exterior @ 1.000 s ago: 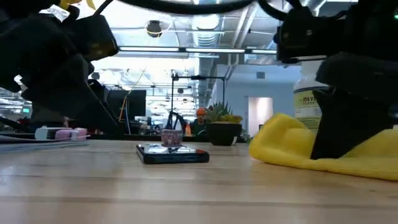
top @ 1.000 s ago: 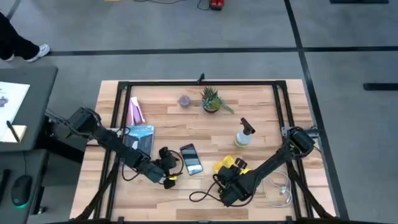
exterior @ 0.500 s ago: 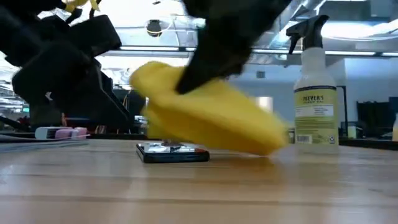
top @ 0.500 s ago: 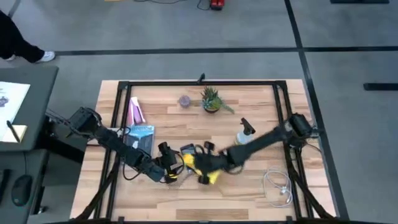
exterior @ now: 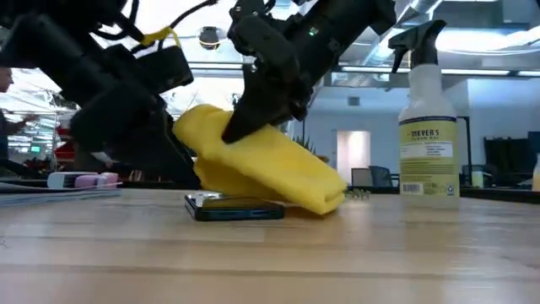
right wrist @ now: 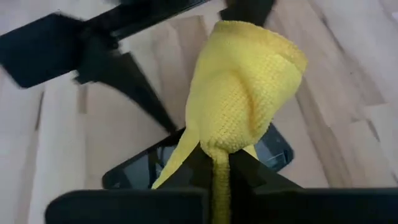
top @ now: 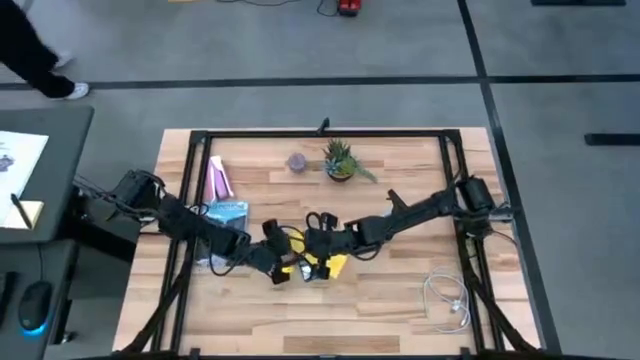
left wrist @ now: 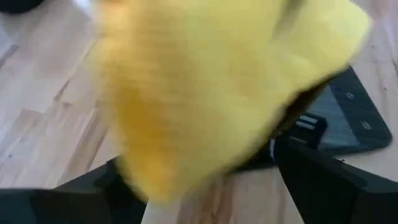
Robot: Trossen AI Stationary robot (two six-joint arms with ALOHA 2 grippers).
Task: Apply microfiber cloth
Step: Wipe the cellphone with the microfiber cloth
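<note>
My right claw (exterior: 240,127) pinches the yellow cloth (exterior: 261,169) over the phone (exterior: 234,208).
If I push hard, the phone may slide into my left claw (top: 283,268), which sits spread apart beside it.

Right hand (exterior: 245,114), upper centre of frame, clamps the microfiber cloth (exterior: 261,173); cloth droops onto black phone (exterior: 236,208) flat on desk (exterior: 270,262). Spray bottle (exterior: 429,127) upright, right of frame.
</note>
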